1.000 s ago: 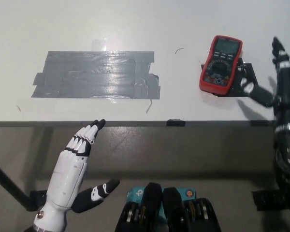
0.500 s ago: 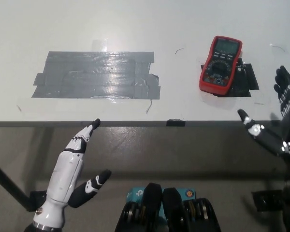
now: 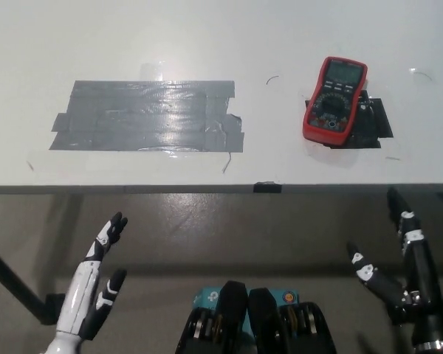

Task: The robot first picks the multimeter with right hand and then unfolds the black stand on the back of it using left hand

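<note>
Multimeter [image 3: 335,101] flat on table [image 3: 207,44], well apart from both hands' spread, empty fingers [image 3: 408,221].

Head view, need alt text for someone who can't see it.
A red multimeter lies face up on the white table, partly over a black patch, with grey tape stuck down to its left. Both robot hands hang below the table's near edge, open and holding nothing: the white left hand at lower left, the black right hand at lower right.

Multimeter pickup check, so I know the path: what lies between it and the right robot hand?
In the head view, only part of the black patch, white table and its front edge separate the multimeter from the right robot hand, which is open below the edge.
</note>
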{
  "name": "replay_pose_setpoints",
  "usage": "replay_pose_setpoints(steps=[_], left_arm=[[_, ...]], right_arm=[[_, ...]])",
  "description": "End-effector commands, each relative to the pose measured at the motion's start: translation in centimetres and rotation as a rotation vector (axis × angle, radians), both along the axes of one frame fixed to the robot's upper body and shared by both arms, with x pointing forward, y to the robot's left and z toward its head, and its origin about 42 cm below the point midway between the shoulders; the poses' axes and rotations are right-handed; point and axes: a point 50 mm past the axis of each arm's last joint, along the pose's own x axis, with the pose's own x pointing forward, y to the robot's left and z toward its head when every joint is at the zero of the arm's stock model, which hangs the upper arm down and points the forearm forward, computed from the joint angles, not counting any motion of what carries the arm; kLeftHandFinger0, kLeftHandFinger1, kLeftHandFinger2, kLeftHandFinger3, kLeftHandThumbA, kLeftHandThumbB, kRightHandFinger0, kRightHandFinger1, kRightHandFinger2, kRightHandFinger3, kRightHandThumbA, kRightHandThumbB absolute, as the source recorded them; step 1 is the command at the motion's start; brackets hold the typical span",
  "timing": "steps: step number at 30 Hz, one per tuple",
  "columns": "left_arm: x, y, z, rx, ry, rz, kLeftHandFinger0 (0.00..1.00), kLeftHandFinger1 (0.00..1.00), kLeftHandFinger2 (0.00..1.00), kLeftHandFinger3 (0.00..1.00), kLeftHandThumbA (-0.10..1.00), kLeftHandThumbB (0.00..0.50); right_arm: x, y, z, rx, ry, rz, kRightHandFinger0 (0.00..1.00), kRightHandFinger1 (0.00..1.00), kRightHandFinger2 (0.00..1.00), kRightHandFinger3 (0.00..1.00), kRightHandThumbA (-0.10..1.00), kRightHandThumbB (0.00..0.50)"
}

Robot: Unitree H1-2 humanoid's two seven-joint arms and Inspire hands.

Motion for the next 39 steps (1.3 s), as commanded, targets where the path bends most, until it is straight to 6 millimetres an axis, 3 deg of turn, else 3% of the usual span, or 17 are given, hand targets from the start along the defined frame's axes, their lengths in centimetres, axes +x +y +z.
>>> replay_pose_setpoints(steps=[1, 4, 13, 20, 24, 27, 39], left_arm=[[0.2, 0.8, 0.0, -0.049, 0.031, -0.005, 1.00, 1.00, 1.00, 1.00, 1.00, 0.256], [0.2, 1.0, -0.4, -0.020, 0.012, 0.001, 1.00, 1.00, 1.00, 1.00, 1.00, 0.216], [0.1, 1.3, -1.0, -0.001, 0.020, 0.003, 1.00, 1.00, 1.00, 1.00, 1.00, 0.182], [-0.6, 1.2, -1.6, 0.020, 0.066, 0.010, 1.00, 1.00, 1.00, 1.00, 1.00, 0.212], [-1.0, 1.1, -2.1, 0.028, 0.074, 0.001, 1.00, 1.00, 1.00, 1.00, 1.00, 0.201], [-1.3, 1.2, -2.4, 0.030, 0.102, 0.003, 1.00, 1.00, 1.00, 1.00, 1.00, 0.226], [-2.4, 1.5, -3.1, 0.064, 0.150, 0.001, 1.00, 1.00, 1.00, 1.00, 1.00, 0.233]], right_arm=[[1.0, 0.9, 0.8, -0.023, -0.078, 0.104, 1.00, 1.00, 1.00, 1.00, 0.60, 0.287], [1.0, 1.0, 0.6, -0.012, -0.059, 0.115, 1.00, 1.00, 1.00, 1.00, 0.58, 0.276], [0.9, 0.8, 0.0, -0.019, -0.041, 0.121, 1.00, 1.00, 1.00, 1.00, 0.54, 0.248], [0.1, 0.6, -0.5, -0.021, -0.016, 0.127, 1.00, 1.00, 1.00, 1.00, 0.55, 0.251], [-0.3, 0.4, -0.9, -0.018, 0.008, 0.124, 1.00, 1.00, 1.00, 1.00, 0.56, 0.259], [-0.6, 0.5, -1.3, -0.023, 0.017, 0.130, 0.99, 1.00, 1.00, 1.00, 0.55, 0.252], [-1.6, 0.8, -2.1, -0.049, 0.055, 0.152, 0.95, 1.00, 1.00, 1.00, 0.54, 0.245]])
